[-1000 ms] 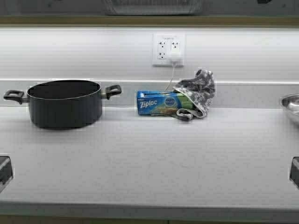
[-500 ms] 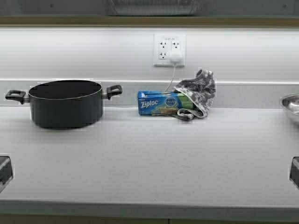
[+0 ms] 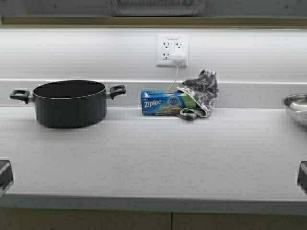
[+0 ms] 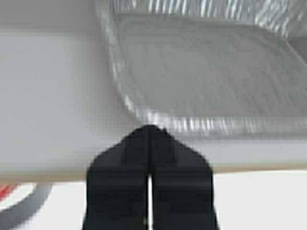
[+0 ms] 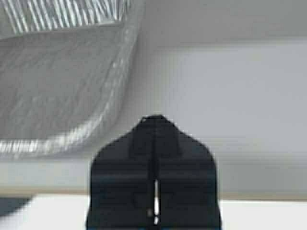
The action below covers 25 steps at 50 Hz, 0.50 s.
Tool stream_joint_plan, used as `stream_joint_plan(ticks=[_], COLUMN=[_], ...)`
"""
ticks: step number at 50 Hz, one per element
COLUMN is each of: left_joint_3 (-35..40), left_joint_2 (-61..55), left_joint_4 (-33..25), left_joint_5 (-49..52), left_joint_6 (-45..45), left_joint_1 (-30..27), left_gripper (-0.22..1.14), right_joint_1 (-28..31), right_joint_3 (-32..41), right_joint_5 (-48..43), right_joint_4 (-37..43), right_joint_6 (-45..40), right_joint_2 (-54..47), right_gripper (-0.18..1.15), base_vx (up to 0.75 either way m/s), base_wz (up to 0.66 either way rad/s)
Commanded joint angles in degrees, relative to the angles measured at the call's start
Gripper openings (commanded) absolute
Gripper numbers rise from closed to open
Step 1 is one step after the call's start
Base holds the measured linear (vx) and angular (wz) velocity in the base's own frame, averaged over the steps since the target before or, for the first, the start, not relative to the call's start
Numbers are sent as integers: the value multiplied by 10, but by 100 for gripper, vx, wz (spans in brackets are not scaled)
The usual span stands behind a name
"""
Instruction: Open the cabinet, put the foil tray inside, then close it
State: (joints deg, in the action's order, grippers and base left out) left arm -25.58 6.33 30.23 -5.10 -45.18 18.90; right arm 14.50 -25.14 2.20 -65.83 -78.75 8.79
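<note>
- The foil tray (image 4: 201, 72) is already up on the pale grey shelf (image 4: 53, 96) inside the cabinet (image 3: 153, 21); in the high view you only catch its lower edge (image 3: 156, 8) poking in at the very top of the picture, above the tan bottom rail.
- Left end effector (image 4: 149, 132): pinched fully closed, nothing in it. The tray's near rim sits just ahead of its tips, close enough that I can't tell if they touch, and the tray body runs off to one side of it.
- Right end effector (image 5: 154, 122): also closed tight and empty. The tray (image 5: 53, 86) is ahead and off to the side here, with its rounded corner near the tips but clearly apart from them.
- So the tray's long axis runs across between the two end effectors, one near each end of the front rim; the left looks a touch nearer.
- My read: tray's placed, what's left is backing both arms out and swinging the doors shut. The doors and handles aren't in any view, so which arm is better placed for that — no idea.
- Down on the surface (image 3: 153, 158), well below both end effectors: a black pot (image 3: 69, 103), a Ziploc box (image 3: 165, 103) with a grey cloth (image 3: 201, 91) slumped against it, and a steel bowl (image 3: 297, 105) at the right edge.
</note>
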Motion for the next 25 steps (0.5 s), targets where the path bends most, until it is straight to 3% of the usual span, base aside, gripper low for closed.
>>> stream_joint_plan(ticks=[1, 25], left_joint_3=[4, -38], left_joint_2=[15, 43], left_joint_4=[0, -4], left_joint_5=[-16, -13], left_joint_6=[1, -2], left_joint_1=[1, 1], left_gripper=[5, 5], right_joint_1=[1, 12], right_joint_3=[1, -16], right_joint_5=[9, 20], right_joint_4=[0, 1], right_joint_6=[12, 65], right_joint_2=[26, 48], right_gripper=[7, 7], base_vx=[-18, -21], base_wz=[-1, -1])
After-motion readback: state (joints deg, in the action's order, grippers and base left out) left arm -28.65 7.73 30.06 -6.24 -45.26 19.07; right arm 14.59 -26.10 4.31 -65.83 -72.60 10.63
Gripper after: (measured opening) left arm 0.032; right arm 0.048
